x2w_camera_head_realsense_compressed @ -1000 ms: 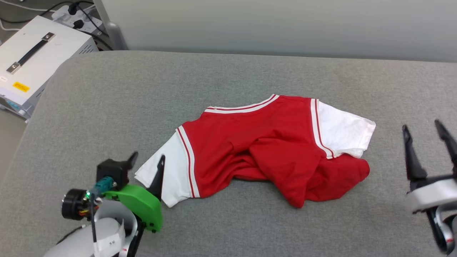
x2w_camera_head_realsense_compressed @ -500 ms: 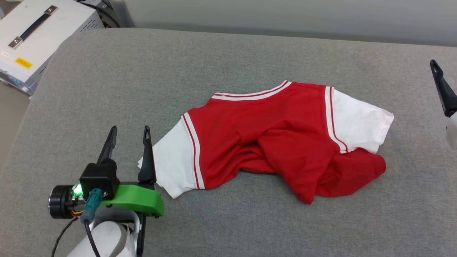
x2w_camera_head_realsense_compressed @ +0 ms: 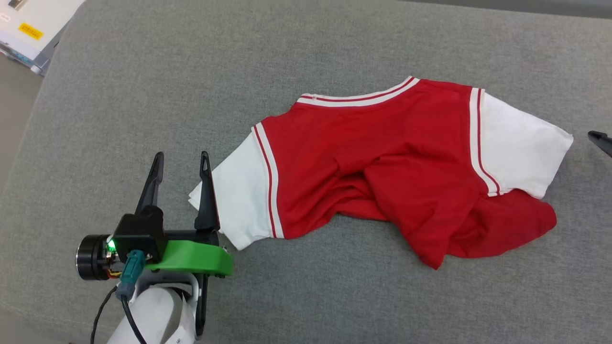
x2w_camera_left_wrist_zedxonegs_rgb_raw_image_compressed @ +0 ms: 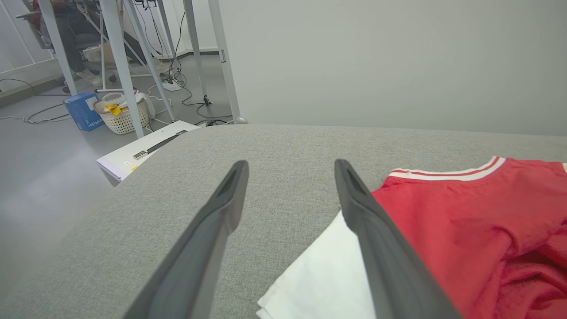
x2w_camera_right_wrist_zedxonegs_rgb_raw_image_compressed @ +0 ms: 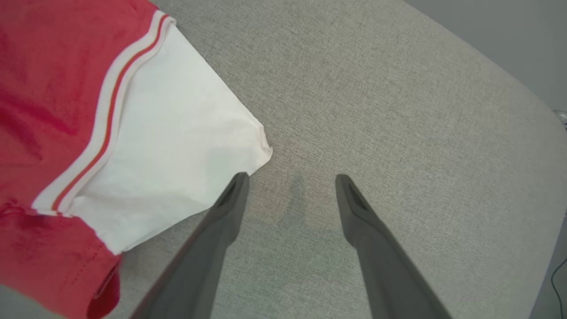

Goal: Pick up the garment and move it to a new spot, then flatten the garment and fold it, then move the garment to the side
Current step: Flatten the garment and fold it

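The garment lies crumpled on the grey cushioned surface, plain red side up, its white sleeves spread to the left and right. My left gripper stands open just left of the left sleeve, its right finger at the sleeve's edge, nothing between the fingers. The left wrist view has the left gripper open, with the garment to its right. A fingertip of my right gripper pokes in at the right edge. In the right wrist view the right gripper hangs open over bare cushion, beside the garment's white sleeve.
A white box with a yellow label stands off the cushion's far left corner. The left wrist view shows this white box, table legs, a basket, cables on the floor and a grey wall behind the cushion.
The head camera has tilted down, so the whole picture shifted. My left gripper has turned its fingers straight beside the left sleeve. The right gripper has moved out to the right edge.
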